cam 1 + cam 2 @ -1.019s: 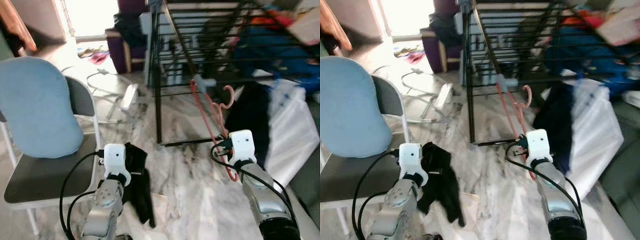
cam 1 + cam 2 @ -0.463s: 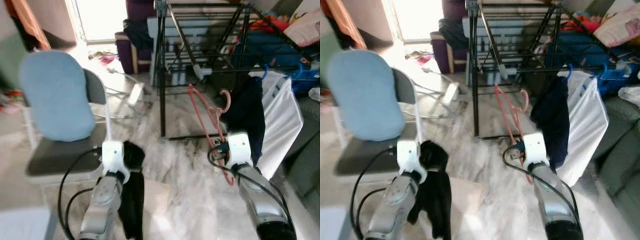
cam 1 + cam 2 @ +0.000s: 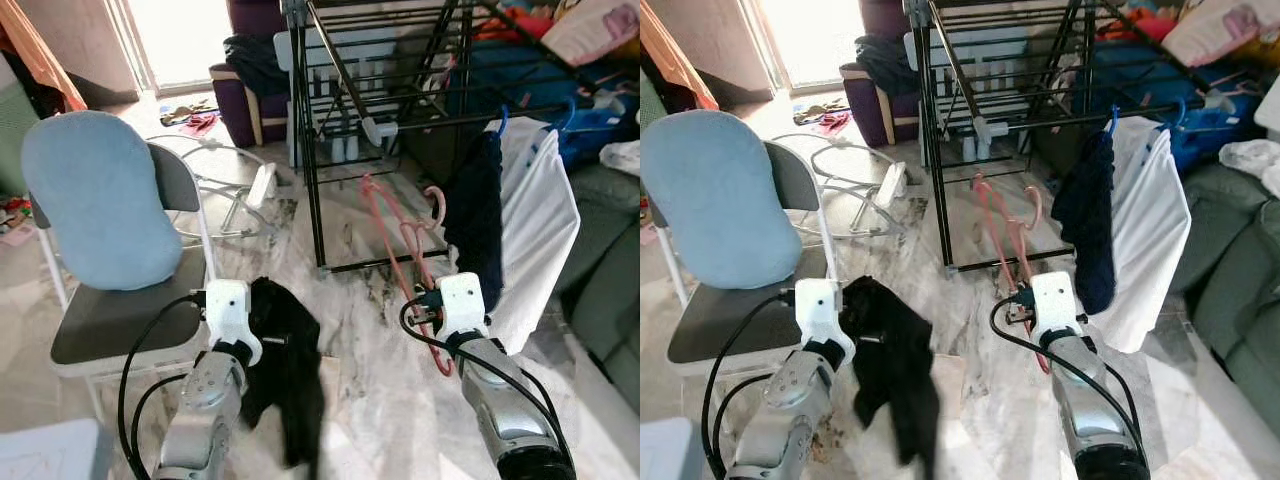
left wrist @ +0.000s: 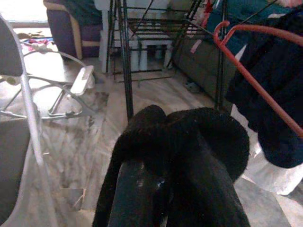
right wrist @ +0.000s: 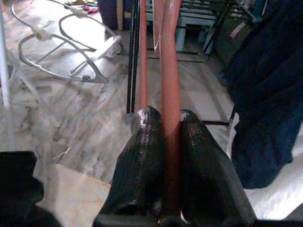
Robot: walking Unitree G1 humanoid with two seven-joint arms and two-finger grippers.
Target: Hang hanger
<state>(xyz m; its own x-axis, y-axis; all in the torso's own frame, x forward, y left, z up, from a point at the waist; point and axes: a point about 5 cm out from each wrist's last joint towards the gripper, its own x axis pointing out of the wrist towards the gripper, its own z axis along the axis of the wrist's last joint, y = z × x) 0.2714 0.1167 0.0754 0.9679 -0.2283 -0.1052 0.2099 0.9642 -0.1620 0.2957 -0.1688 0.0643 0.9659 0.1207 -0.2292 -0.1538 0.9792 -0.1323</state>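
A pink-red hanger (image 3: 400, 232) stands upright in front of me, its hook near the lower rails of the black drying rack (image 3: 318, 150) but apart from them. My right gripper (image 3: 426, 306) is shut on the hanger's lower bar; in the right wrist view both fingers (image 5: 142, 142) pinch the red bar (image 5: 169, 56). To the left, my left gripper (image 3: 258, 335) is shut on a black garment (image 3: 292, 365) that dangles toward the floor. That garment (image 4: 189, 137) drapes over the fingers in the left wrist view.
A navy garment (image 3: 478, 215) and a white one (image 3: 542, 225) hang on blue hangers at the rack's right end. A grey chair (image 3: 120, 325) with a blue cushion (image 3: 95, 200) stands at left. A grey sofa (image 3: 612, 250) borders the right. Marble floor lies between.
The whole picture has shifted as my head moved, and the rack now sits slightly more to the left. The black garment has swung and hangs lower. Both grippers keep their hold.
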